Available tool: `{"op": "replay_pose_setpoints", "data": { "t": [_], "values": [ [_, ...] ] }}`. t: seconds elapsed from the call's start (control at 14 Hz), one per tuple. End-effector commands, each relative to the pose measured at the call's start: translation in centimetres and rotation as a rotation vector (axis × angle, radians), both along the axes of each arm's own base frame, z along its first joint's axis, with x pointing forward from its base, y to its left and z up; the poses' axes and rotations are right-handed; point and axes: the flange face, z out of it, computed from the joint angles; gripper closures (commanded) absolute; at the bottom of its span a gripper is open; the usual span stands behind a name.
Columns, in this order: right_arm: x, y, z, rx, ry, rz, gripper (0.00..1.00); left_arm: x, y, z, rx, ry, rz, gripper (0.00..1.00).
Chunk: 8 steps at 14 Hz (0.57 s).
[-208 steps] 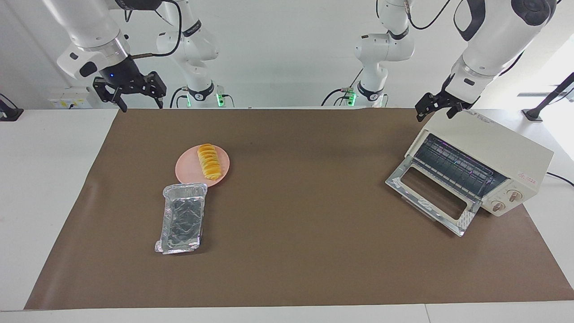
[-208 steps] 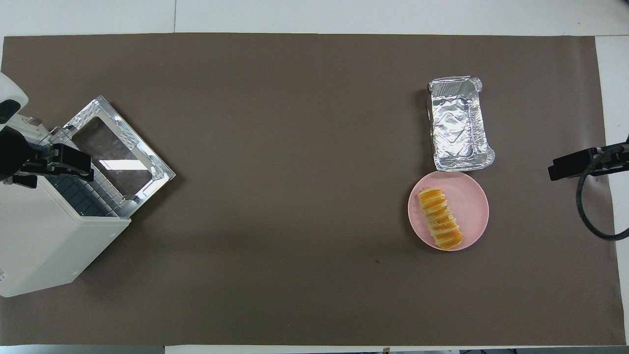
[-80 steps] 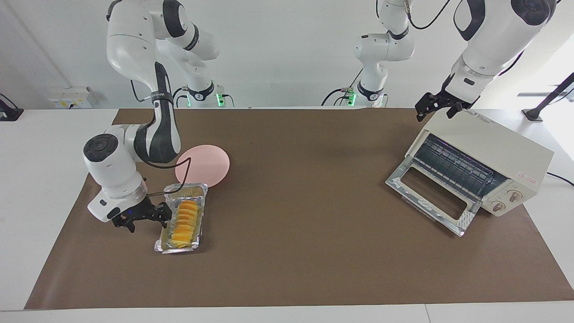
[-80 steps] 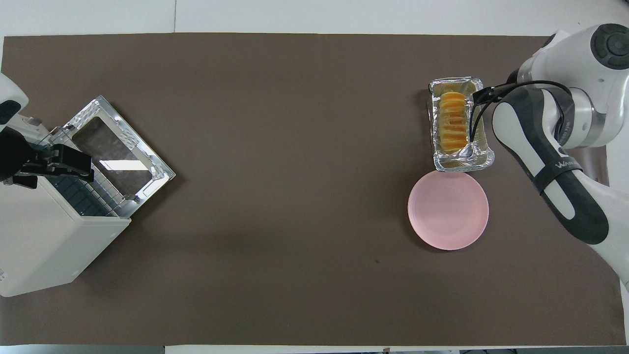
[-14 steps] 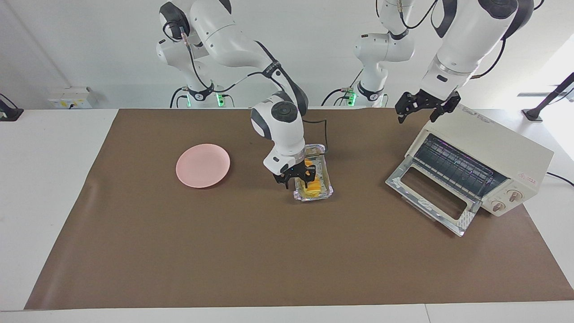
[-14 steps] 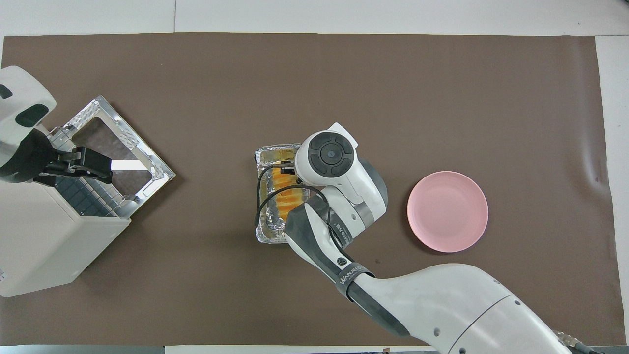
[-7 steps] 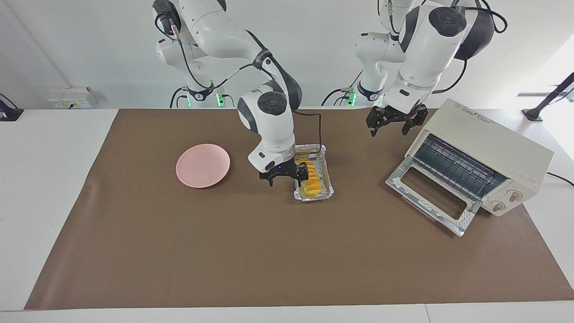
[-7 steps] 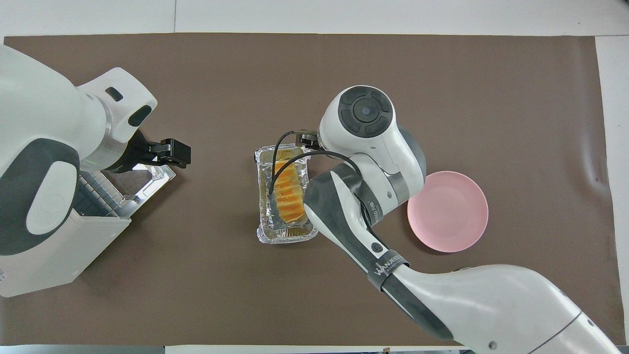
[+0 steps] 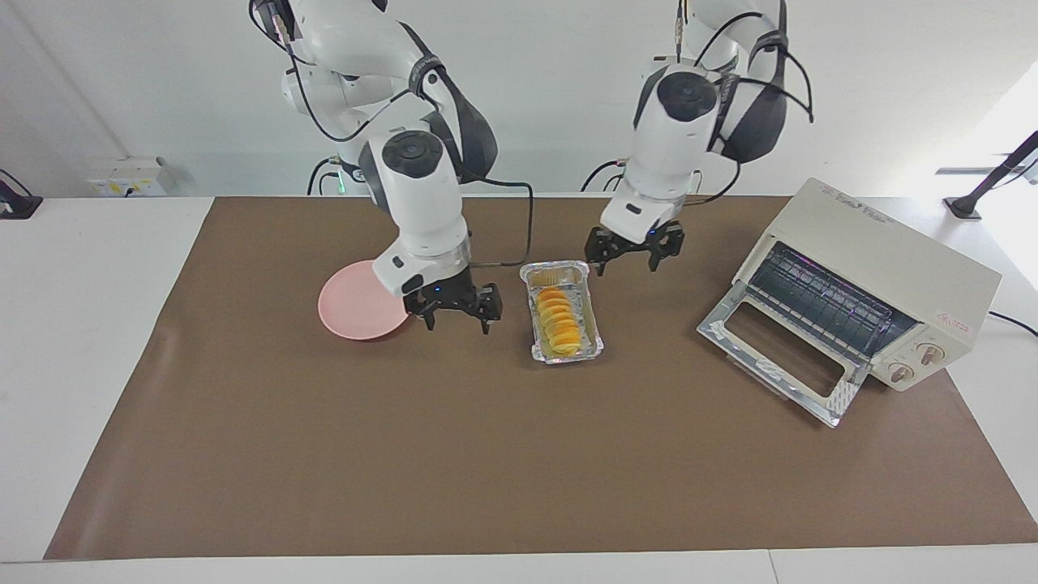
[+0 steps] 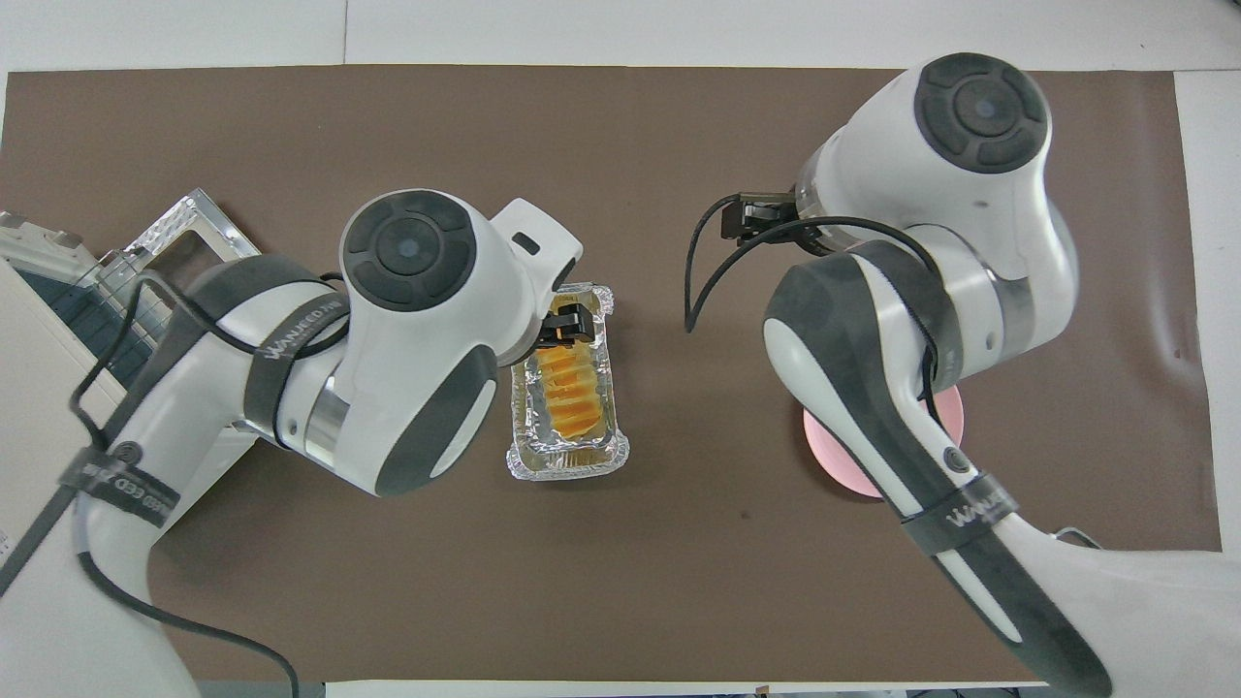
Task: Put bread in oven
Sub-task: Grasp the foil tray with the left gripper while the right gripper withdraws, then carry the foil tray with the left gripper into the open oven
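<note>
A: Where is the bread [image 9: 558, 322] being kept at this moment?

B: It is being carried by nothing; it is lying in the crinkled foil tray [image 9: 585, 334], which is resting on the brown mat [image 9: 519, 454] about midway along the table. The tray is sitting between the pink plate [image 9: 350, 312] and the toaster oven [image 9: 880, 280], and is well apart from the oven.

A: And the grippers?

B: The right gripper [image 9: 452, 312] is being held high over the mat between the plate and the tray, with its fingers spread and nothing pinched. The left gripper [image 9: 630, 253] is being held high above the mat beside the tray's end nearer the robots, toward the oven; its fingers are likewise spread and empty.

A: How much is judged to be done?

B: The oven's glass door [image 9: 780, 358] is hanging open, with the wire rack [image 9: 819, 298] exposed, so access is being offered already. The loaf is lying in a tray that can be slid in whole. What is left, it is judged, is the main part: the tray is not yet being gripped, and it is yet to be carried to the rack.
</note>
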Motion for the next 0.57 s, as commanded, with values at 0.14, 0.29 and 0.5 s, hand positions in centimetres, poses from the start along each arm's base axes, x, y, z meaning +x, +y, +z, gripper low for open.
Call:
{"op": "replay_pose_setpoints", "data": {
  "t": [0.14,0.29,0.5],
  "values": [
    [-0.5,-10.5,5.3,-0.043,-0.027,0.133,0.0,-1.9,-5.8,-4.4,-0.057,-0.018,0.017,0.0],
    [-1.9,-14.5,8.5,-0.053,-0.038,0.085,0.0,-3.1,-9.2,-10.1,-0.052,0.015,0.063,0.04],
    [-4.9,-17.8,12.4,-0.072,-0.013,0.104,0.0,-3.3,-9.3,-11.6,-0.035,0.033,0.063,0.23]
  ]
}}
